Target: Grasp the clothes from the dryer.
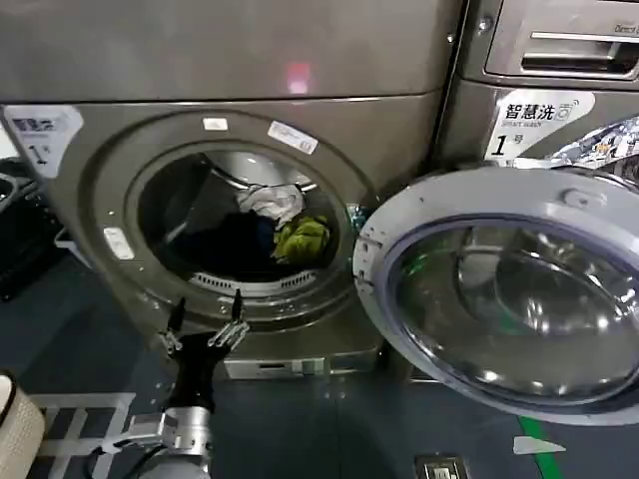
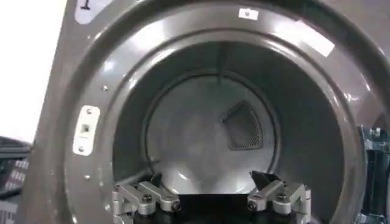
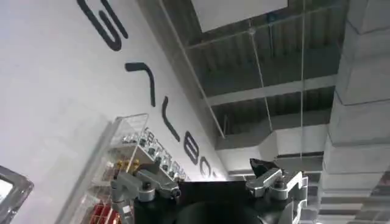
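Nearest the head camera, the left claw [image 1: 208, 317] is raised in front of the lower rim of the dryer [image 1: 90, 200], its two fingers spread wide and holding nothing. It sits just outside the round opening, below and to the left of the load. Farther in, the clothes [image 1: 285, 225] lie heaped at the bottom right of the drum: a white-grey piece on top, a yellow-green one beside it, dark fabric underneath, well apart from the fingertips. The door [image 1: 499, 289] hangs swung open to the right. The right claw [image 3: 210, 182] points up toward a ceiling, fingers spread and empty.
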`<state>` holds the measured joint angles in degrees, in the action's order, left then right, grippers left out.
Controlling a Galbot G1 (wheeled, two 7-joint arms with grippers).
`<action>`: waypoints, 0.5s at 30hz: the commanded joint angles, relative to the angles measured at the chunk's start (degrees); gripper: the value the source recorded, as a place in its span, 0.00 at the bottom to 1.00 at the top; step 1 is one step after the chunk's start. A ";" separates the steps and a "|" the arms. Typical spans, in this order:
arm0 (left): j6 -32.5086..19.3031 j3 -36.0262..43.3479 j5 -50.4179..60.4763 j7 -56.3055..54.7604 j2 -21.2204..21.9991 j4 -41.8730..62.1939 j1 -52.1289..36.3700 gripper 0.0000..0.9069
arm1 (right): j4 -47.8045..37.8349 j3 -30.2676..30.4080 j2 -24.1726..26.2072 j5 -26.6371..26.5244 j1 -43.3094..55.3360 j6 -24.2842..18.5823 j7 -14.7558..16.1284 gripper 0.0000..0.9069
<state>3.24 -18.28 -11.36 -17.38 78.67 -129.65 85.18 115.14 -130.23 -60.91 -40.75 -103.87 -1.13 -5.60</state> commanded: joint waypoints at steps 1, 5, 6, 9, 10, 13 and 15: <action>0.03 0.06 0.06 0.01 0.13 -0.11 -0.02 1.00 | -0.06 -0.04 0.12 -0.23 0.00 -0.49 0.21 1.00; 0.05 -0.01 0.01 0.02 0.03 -0.30 0.07 1.00 | -0.03 -0.05 0.25 -0.42 -0.05 -0.72 0.21 1.00; 0.09 0.01 0.00 -0.01 0.03 -0.17 -0.01 1.00 | -0.03 -0.15 0.21 -0.47 -0.09 -0.82 0.25 1.00; 0.15 0.19 0.01 0.01 0.03 -0.19 -0.10 1.00 | -0.08 -0.17 -0.02 -0.47 -0.22 -1.03 0.28 1.00; 0.16 0.19 0.00 0.01 0.09 -0.21 -0.07 1.00 | -0.11 -0.21 -0.04 -0.46 -0.24 -1.07 0.28 1.00; 0.08 0.11 0.02 -0.01 0.14 -0.14 0.02 1.00 | -0.11 -0.16 -0.01 -0.46 -0.16 -1.07 0.34 1.00; 0.10 0.08 -0.01 0.01 0.21 -0.17 -0.07 1.00 | -0.09 -0.10 -0.03 -0.43 -0.08 -1.07 0.35 1.00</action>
<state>3.35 -18.17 -11.37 -17.38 78.82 -129.84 85.21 115.04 -130.31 -60.88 -41.20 -103.94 -2.14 -5.25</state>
